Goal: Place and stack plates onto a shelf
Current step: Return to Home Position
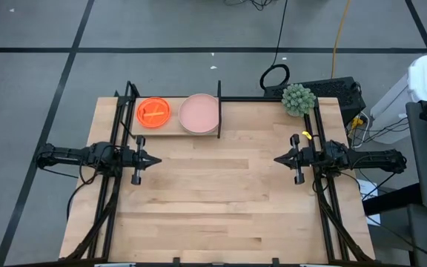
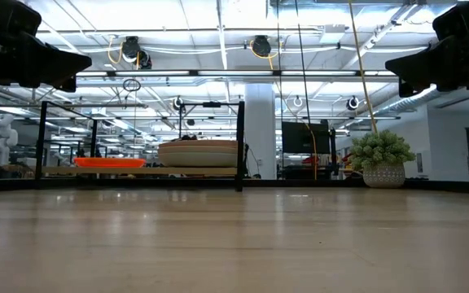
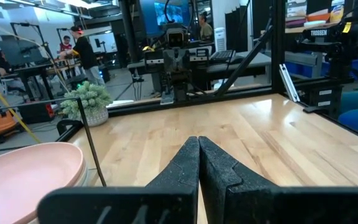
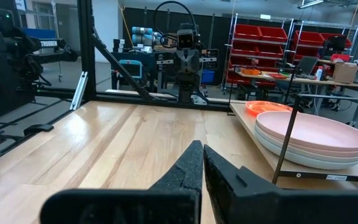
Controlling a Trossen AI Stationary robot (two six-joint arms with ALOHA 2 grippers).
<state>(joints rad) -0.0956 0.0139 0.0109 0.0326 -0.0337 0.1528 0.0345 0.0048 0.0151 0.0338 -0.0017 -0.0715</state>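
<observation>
Left gripper (image 1: 156, 159) is over the tabletop's (image 1: 213, 208) left side and right gripper (image 1: 278, 159) over the right side, tips facing each other, well apart. Both have their fingers pressed together and hold nothing.

The shelf (image 1: 173, 130) sits far left on the tabletop with 2 stacks side by side. The orange plates (image 1: 153, 112) are on the left. The pink-topped stack (image 1: 199, 113) is on the right, against the shelf's right post.

A potted plant (image 1: 298, 99) stands at the far right corner, well apart from the shelf. A black cable loop (image 1: 275, 76) lies on the floor beyond.

- **High view:** shows only each stack's top plate.
- **Low view:** shows the big stack's layered edges, the orange stack much lower, and both arms held high.
- **Right wrist view:** shows paler plates under the pink top one, with a shelf post crossing in front.
- **Left wrist view:** catches people in the room behind.
</observation>
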